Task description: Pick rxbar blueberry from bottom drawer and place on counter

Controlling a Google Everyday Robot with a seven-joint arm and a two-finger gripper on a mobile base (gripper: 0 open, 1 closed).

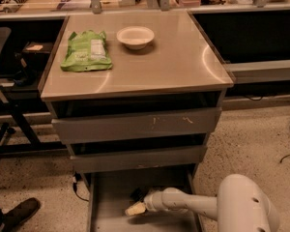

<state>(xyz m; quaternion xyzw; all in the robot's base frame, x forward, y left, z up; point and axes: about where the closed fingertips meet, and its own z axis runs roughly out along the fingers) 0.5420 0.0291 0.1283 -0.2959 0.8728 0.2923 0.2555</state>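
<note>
Grey bottom drawer (111,193): 1 end effector (135,209), grip unclear; counter (174,57): 1 bag (85,52), 1 bowl (135,36).

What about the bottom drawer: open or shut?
Open: the bottom drawer is pulled out, its grey floor showing, and the gripper reaches inside it.

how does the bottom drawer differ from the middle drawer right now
The bottom drawer is pulled far out with its floor showing; the middle drawer shows only its front. The gripper sits low inside the bottom drawer; nothing reaches into the middle drawer. Both are grey.
</note>
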